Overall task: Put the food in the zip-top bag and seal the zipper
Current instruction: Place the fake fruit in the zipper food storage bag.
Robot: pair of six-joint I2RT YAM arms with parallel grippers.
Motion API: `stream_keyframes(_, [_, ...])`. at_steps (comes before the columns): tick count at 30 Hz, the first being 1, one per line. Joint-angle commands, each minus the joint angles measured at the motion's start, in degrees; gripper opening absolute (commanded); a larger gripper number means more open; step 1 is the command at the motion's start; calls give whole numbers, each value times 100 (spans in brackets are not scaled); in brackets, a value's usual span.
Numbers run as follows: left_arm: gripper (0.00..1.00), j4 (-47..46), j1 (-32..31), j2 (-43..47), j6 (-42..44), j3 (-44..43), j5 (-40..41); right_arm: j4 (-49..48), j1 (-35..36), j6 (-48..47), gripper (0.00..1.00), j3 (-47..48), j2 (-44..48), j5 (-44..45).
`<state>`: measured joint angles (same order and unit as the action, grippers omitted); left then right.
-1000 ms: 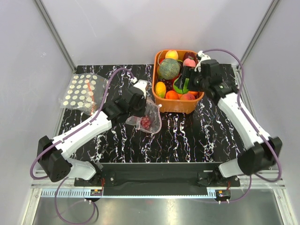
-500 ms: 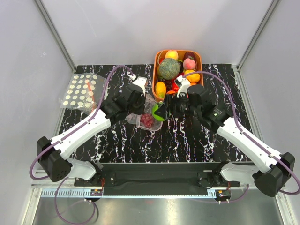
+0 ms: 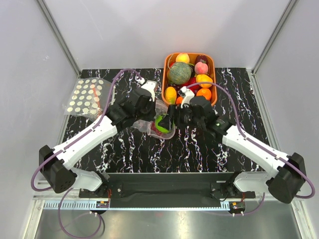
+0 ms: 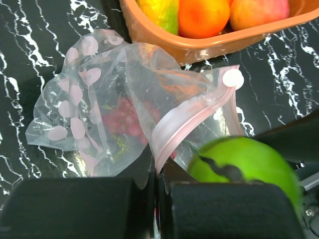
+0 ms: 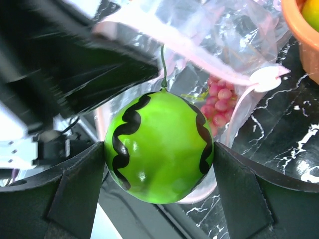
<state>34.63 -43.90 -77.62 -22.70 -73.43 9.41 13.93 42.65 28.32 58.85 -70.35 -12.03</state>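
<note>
The clear zip-top bag (image 3: 158, 119) (image 4: 109, 114) (image 5: 234, 45) with pale pink dots lies on the black marbled table beside the orange basket. Red grapes (image 4: 122, 119) (image 5: 219, 102) sit inside it. My left gripper (image 3: 151, 110) (image 4: 158, 174) is shut on the bag's pink zipper (image 4: 187, 122) strip, holding the mouth up. My right gripper (image 3: 167, 121) (image 5: 159, 154) is shut on a green toy watermelon (image 3: 161, 122) (image 5: 159, 147) (image 4: 244, 159) with black wavy stripes, right at the bag's mouth.
The orange basket (image 3: 213, 79) (image 4: 214, 42) of toy fruit stands just behind the bag, with a melon (image 3: 179, 73), oranges and a peach inside. A second clear bag (image 3: 85, 97) with cream dots lies at the table's far left.
My right arm has swung from the basket toward the left, carrying the green watermelon to the bag's mouth. The left gripper has kept its hold on the bag.
</note>
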Motion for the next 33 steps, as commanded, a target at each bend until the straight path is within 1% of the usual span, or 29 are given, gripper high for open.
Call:
stream_keyframes(1, [0, -167, 22, 178, -59, -295, -264, -304, 59, 43, 70, 188, -277, 306])
stream_keyframes(2, [0, -124, 31, 195, -59, -312, -264, -208, 59, 42, 73, 258, -365, 359])
stream_keyframes(3, [0, -89, 31, 195, -59, -330, -255, -120, 68, 42, 79, 433, -540, 507])
stream_keyframes(5, [0, 8, 39, 204, -42, -374, -247, 21, 76, 16, 98, 566, -664, 561])
stream_keyframes(6, [0, 35, 57, 204, -33, -409, -247, 48, 76, 33, 100, 636, -699, 692])
stream_keyframes(13, [0, 184, 197, 204, 64, -383, -203, 180, 76, -19, 100, 636, -445, 869])
stream_keyframes(15, [0, 167, 206, 213, 72, -339, -203, 407, 76, -107, 99, 776, -410, 1061])
stream_keyframes(17, [0, 140, 250, 256, 90, -269, -168, 888, 68, -264, 94, 1109, -410, 1386])
stream_keyframes(18, [0, 132, 259, 283, 99, -225, -159, 1092, 76, -343, 84, 1276, -462, 1710])
stream_keyframes(19, [0, 114, 311, 309, 99, -181, -159, 1320, 42, -405, 82, 1470, -515, 1887])
stream_keyframes(20, [0, 105, 329, 353, 99, -94, -159, 1792, 15, -528, 82, 1898, -602, 2037])
stream_keyframes(22, [0, 79, 382, 388, 99, 3, -176, 2112, -133, -651, 82, 2243, -857, 2293])
stream_keyframes(23, [0, 61, 391, 432, 99, 91, -176, 2174, -195, -765, 82, 2419, -901, 2284])
stream_keyframes(24, [0, 44, 408, 459, 99, 127, -176, 2184, -309, -792, 82, 2499, -971, 2093])
stream_keyframes(27, [0, 26, 435, 520, 108, 258, -185, 2271, -801, -828, 81, 2850, -1217, 1601])
stream_keyframes(28, [0, 17, 426, 555, 108, 276, -185, 2341, -1072, -819, 81, 2956, -1323, 1433])
stream_keyframes(33, [0, 44, 426, 573, 169, 329, -159, 2360, -1417, -714, 82, 3712, -2263, 1028])
